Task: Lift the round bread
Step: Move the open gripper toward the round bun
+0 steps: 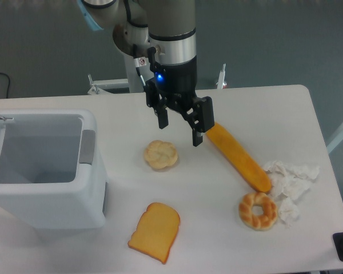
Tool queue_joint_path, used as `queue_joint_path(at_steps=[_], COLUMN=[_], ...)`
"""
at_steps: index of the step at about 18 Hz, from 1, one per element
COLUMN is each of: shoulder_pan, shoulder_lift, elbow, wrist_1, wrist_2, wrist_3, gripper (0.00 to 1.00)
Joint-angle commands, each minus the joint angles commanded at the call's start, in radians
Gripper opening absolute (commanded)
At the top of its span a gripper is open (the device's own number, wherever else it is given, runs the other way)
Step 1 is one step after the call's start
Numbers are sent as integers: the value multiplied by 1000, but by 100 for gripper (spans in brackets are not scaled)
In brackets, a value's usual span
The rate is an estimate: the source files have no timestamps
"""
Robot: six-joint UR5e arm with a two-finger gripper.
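The round bread (160,154) is a small pale cream-yellow bun with a knotted top. It lies on the white table (257,108) near the middle. My gripper (180,132) hangs above the table, just behind and slightly right of the bun. Its two black fingers are spread apart and hold nothing. One finger (162,118) is above the bun's far edge, the other (198,137) is to the bun's right.
A long orange baguette (238,157) lies right of the gripper. A browner ring-shaped bread (258,210) and crumpled white paper (291,182) sit at the front right. A flat orange toast slice (155,232) lies at the front. An open white bin (40,165) stands on the left.
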Motion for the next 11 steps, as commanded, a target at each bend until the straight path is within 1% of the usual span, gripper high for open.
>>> queue_joint_path(at_steps=[11], shoulder_pan=[-5], shoulder_lift=[-8], elbow=[-8], wrist_1=[3], wrist_2=[-3], wrist_3=[-6], gripper=[100])
